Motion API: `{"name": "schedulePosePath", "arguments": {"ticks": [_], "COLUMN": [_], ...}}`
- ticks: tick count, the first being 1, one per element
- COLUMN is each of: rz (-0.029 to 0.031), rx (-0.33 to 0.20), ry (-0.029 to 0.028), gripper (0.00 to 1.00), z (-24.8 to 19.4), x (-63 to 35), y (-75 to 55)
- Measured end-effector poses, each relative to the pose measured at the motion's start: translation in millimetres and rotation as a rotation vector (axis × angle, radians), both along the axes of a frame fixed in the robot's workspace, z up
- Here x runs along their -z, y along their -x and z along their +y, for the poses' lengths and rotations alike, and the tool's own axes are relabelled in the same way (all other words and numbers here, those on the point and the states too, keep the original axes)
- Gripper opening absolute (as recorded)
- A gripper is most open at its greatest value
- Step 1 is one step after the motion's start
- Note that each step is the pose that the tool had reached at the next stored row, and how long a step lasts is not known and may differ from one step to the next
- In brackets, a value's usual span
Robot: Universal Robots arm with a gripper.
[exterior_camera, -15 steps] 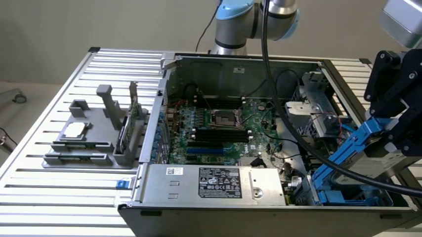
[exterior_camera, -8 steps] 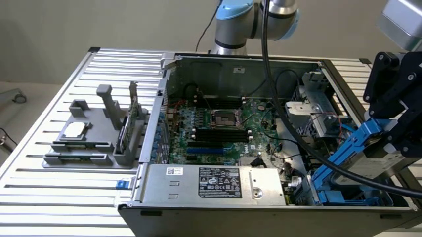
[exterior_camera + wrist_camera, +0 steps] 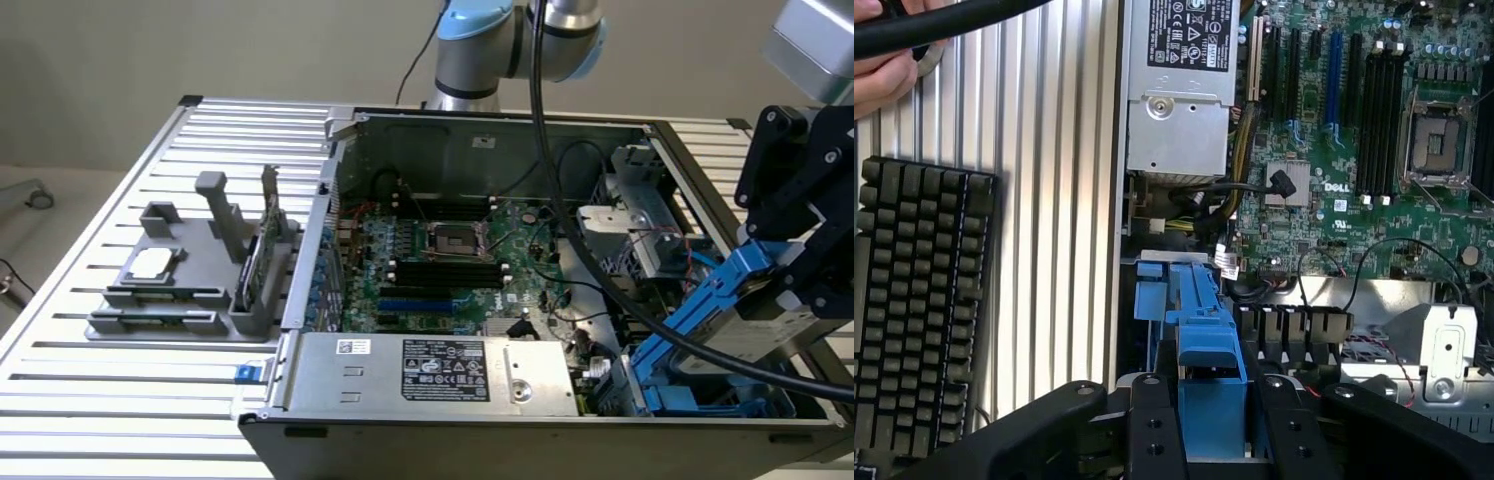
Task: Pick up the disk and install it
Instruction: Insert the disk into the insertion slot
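My gripper (image 3: 781, 285) hangs at the exterior view's right, over the front right corner of the open computer case (image 3: 334, 150). It is shut on the disk (image 3: 701, 305), a grey drive in a blue plastic carrier, held tilted with its lower end down towards the blue drive bay (image 3: 694, 400). In the wrist view the disk's blue carrier (image 3: 1209, 350) sits clamped between my two black fingers (image 3: 1154, 430), just above the blue bay rails (image 3: 1159, 290).
A grey power supply box (image 3: 427, 370) with a sticker lies along the case's front. The motherboard (image 3: 454, 260) fills the case floor. A thick black cable (image 3: 567, 230) drapes across. A grey fixture (image 3: 174, 280) stands outside. A keyboard (image 3: 914, 300) and a hand (image 3: 884, 75) are nearby.
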State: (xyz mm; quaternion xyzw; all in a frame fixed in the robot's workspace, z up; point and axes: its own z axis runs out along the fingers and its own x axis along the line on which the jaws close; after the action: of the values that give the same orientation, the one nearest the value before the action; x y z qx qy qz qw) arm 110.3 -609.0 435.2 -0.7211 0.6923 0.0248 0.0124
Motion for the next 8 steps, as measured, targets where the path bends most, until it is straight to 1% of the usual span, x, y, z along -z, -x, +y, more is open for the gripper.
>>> {"name": "schedulePosePath", "arguments": {"ticks": [5,6,8], "rz": [0.0000,-0.0001,-0.0001], "rx": [0.000,0.000,0.000], "ry": [-0.0011,-0.0019,-0.0056], "gripper": [0.33,0.33,0.33], "z": [0.2,0.2,0.2], "x": [0.0,-0.1,0.0], "y": [0.0,-0.1,0.0]}}
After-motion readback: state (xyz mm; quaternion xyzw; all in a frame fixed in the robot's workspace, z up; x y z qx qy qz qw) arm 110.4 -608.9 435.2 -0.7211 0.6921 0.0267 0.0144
